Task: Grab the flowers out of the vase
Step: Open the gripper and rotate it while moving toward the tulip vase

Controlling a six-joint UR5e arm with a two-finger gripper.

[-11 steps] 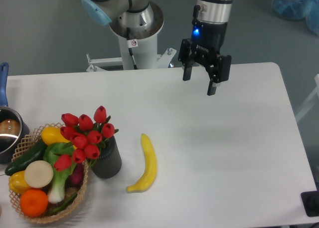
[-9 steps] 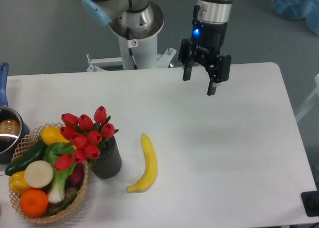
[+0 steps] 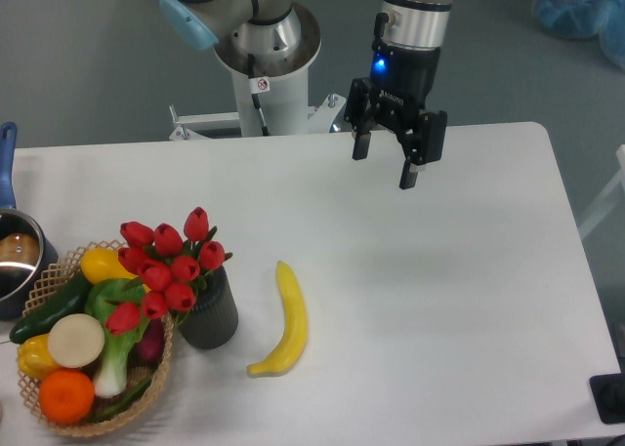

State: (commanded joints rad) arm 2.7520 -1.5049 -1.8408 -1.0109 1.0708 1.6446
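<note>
Only one view here. Upper middle: gripper point(image 3: 384, 167) hanging open, holding nothing. Lower left: flowers point(image 3: 168, 266) standing in the vase point(image 3: 210, 314) (right beside the basket point(image 3: 159, 385), banana point(image 3: 284, 319) near). Step: reaching, likely just starting. Next: go down-left, close around the stems.

The claw point(image 3: 384, 163) is matte black, with 2 blocky fingers of unequal visible length. Directly above it sits a black wrist housing with small white lettering and a glowing blue light, topped by a silver-grey cylindrical link. Left of the claw stands a silver-white base column bearing a small red-and-white sticker, a black cable, and a pale blue joint cap.
</note>
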